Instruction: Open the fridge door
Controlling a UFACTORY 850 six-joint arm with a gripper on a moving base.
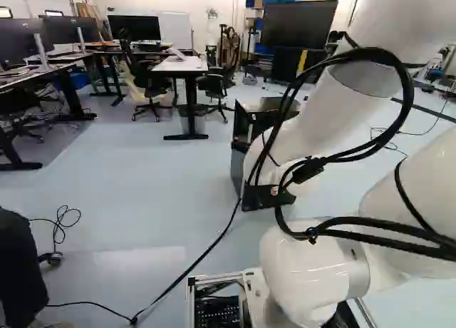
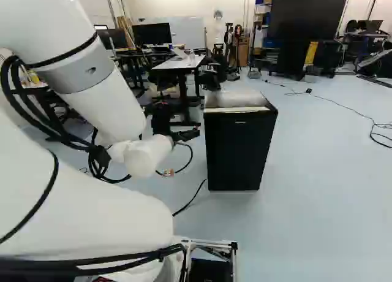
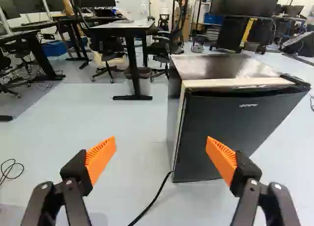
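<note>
In the wrist view the tool (image 3: 161, 145) stands wide, its orange pads well apart and gripping nothing. The mini fridge (image 3: 184, 127) stands on the floor (image 3: 117, 113) ahead, its dark door (image 3: 221, 137) closed. The pale strip beside the door looks like the gap to work at; fingers this wide could strike the front instead and shove the fridge back, and the smooth face could let the pads slip. A floor cable (image 3: 156, 199) running towards the fridge might catch a wheel if the base drives in.

In the left base view the arm (image 1: 292, 142) partly hides the fridge, so a bad contact could go unseen; its hanging black hoses (image 1: 409, 93) might snag.

In the right base view the fridge is just beyond the arm's end; swinging in sideways could tip it.
</note>
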